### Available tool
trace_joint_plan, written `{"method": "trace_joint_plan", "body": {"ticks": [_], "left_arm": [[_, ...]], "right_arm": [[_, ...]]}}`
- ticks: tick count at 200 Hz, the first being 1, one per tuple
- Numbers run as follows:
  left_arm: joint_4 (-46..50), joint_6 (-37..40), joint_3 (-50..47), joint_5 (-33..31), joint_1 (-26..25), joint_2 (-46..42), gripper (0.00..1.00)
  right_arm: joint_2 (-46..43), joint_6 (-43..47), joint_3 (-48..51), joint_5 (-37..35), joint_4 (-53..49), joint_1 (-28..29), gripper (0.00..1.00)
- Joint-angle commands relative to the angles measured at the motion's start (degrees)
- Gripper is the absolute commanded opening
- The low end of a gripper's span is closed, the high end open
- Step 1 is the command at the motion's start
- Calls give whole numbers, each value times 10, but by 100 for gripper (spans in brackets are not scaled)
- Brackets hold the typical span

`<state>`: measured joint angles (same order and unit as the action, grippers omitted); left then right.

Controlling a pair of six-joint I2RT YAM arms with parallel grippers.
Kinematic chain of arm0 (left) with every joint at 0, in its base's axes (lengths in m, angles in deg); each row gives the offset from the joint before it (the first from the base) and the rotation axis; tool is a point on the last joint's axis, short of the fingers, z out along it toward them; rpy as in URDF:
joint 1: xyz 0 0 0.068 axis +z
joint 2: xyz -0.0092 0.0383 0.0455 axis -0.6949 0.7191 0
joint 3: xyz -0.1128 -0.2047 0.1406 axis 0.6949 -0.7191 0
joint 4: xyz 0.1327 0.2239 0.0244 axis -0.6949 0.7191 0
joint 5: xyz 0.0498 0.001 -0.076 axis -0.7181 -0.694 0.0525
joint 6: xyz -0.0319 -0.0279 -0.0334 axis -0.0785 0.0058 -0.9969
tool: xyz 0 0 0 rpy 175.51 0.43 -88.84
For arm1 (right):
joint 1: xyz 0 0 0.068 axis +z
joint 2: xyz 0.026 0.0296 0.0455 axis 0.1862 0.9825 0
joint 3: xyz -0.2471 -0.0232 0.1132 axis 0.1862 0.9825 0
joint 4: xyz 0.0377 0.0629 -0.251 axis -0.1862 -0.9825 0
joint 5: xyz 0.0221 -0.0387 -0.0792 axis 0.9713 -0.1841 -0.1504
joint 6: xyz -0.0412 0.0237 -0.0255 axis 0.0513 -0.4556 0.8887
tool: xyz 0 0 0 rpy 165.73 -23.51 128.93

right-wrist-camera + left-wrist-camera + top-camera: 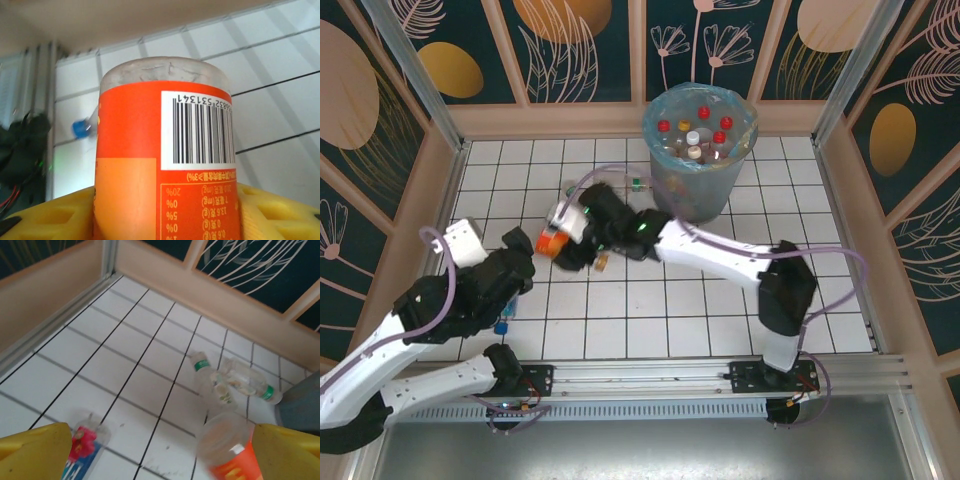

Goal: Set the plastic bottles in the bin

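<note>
Left of the bin (710, 185), well apart from it, above the tiled table (700, 310) — one orange-labelled bottle (145, 150), my right jaws closed on its body. Step, as I judge it: grasp made, carry pending. The next move calls for a lift clear of the bin's rim, then release over the bottles inside (692, 138). My left jaws gape, empty. Label — barcode and percent column, upside down; brand unreadable.

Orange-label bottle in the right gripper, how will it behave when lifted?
The orange-label bottle looks empty at its clear end, so probably light. Its plastic may dent between the yellow pads. Being round and smooth, it could slip or roll.
</note>
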<state>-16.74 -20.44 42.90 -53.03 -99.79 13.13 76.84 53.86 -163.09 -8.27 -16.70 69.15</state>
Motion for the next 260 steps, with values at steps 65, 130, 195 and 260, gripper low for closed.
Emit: {"method": "trace_joint_plan", "body": {"ticks": [65, 130, 195, 260], "left_arm": [[-342, 312, 121, 45, 2, 158, 92], [-377, 328, 171, 199, 1, 293, 93], [-386, 315, 150, 207, 2, 299, 93], [-382, 306, 141, 193, 3, 290, 94]], "right_arm": [[-80, -30, -211, -75, 6, -264, 40], [20, -61, -236, -40, 22, -421, 43], [85, 10, -255, -92, -49, -429, 48], [107, 54, -277, -170, -105, -424, 73]]}}
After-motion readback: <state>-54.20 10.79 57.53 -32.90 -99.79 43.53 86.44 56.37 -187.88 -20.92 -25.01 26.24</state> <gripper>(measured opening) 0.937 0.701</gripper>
